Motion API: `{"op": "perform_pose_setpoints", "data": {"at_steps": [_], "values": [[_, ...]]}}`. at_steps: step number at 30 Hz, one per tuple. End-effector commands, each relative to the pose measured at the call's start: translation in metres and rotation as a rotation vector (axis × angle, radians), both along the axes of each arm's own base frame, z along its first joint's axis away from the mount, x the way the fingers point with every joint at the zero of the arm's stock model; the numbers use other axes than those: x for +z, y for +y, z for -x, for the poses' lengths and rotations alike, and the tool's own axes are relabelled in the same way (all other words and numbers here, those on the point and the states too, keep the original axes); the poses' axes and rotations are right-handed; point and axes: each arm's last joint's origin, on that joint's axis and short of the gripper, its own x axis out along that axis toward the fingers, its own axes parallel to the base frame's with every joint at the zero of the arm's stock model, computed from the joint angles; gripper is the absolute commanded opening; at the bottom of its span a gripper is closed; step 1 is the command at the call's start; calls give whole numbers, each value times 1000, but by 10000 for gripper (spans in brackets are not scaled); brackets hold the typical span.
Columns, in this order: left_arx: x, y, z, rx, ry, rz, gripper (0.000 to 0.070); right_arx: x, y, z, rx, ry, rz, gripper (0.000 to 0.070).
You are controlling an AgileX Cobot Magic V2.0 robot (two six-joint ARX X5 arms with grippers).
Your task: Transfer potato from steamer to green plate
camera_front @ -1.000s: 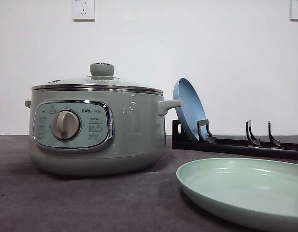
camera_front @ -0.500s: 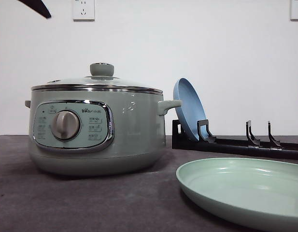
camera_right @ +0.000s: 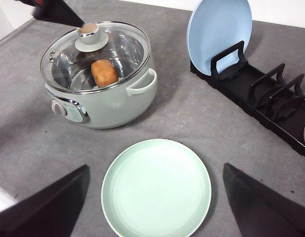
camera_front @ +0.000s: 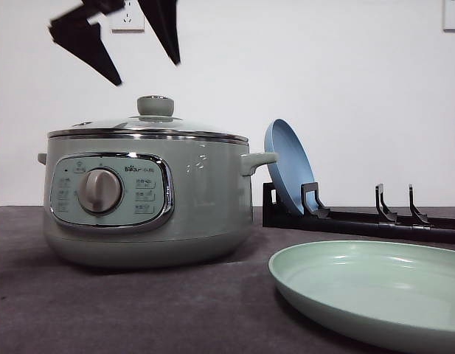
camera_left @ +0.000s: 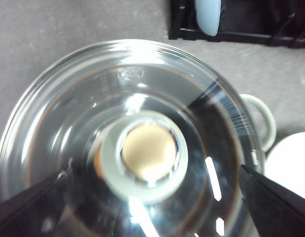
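Potato [camera_right: 104,72]: oval, orange-brown, lying inside the steamer [camera_front: 150,199] under its closed glass lid [camera_right: 95,54]; probably firm, fairly light and matte enough to hold, best gripped across its short axis once the lid is off. Nearest, green plate [camera_front: 374,291] bare on the tabletop [camera_front: 124,310]; right hand [camera_right: 154,207] released above it. Farther, left hand [camera_front: 127,44] spread wide above the lid knob [camera_left: 145,155], the likely first hold; blue plate [camera_front: 288,166] upright in the rack [camera_front: 360,217] behind.
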Motion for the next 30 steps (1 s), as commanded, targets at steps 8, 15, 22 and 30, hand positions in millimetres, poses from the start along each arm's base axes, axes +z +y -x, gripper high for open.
{"op": "perform_pose_setpoints", "data": {"at_steps": [8,15,22,30], "values": [[-14,-22,-14,-50,-28,-63,700,3,1,0,12,-16,1,543],[-19,-24,-17,-43,-24,-84,618,3,1,-1,-6,-26,6,543],[-21,-25,-18,-42,-19,-86,618,3,1,-1,-7,-26,7,543],[-24,-25,-20,-41,-11,-90,545,3,1,-1,-7,-25,6,543]]}}
